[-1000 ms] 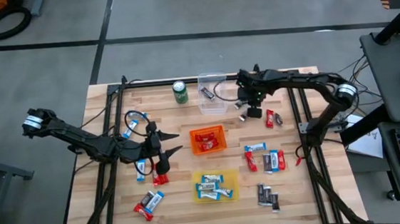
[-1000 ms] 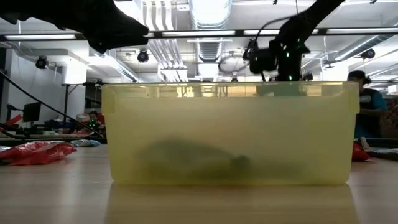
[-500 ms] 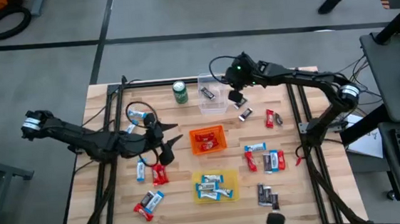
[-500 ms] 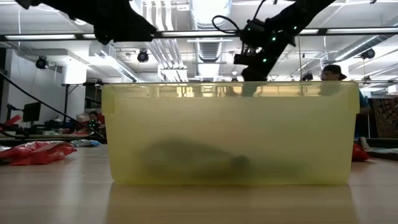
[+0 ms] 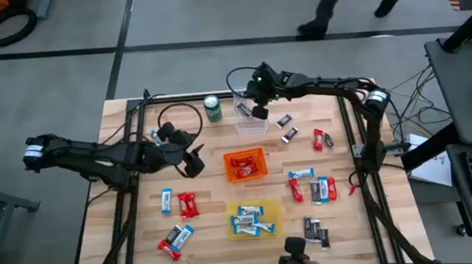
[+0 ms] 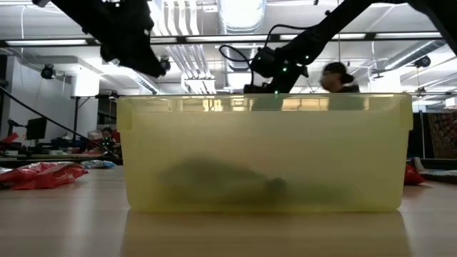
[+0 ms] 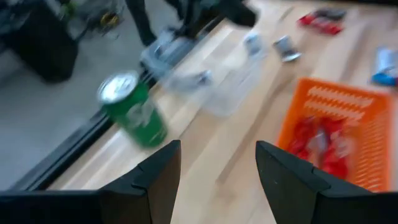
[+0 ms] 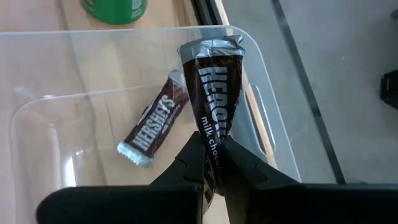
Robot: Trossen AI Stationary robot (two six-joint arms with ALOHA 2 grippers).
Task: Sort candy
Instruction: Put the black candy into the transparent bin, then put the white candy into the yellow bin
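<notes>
right gripper (image 8: 211,163) fingers pinched on dark brown wrapped candy bar (image 8: 214,93), held above clear plastic bin (image 8: 37,106) for sorting | bin holds one matching brown bar (image 8: 155,121) | left gripper (image 7: 217,165) fingers wide, empty, near orange bin (image 7: 360,118) of red candies

Illumination is bright and even, supplied by overhead ceiling fixtures (image 6: 239,14) — these glare white in the low view. Shadows on the bench (image 5: 211,243) are short and soft. The left wrist view is heavily motion-blurred: the green can (image 7: 132,109) and orange bin (image 7: 348,124) smear. The right wrist view is sharp — the clear bin (image 8: 261,106) shows faint reflections.
</notes>
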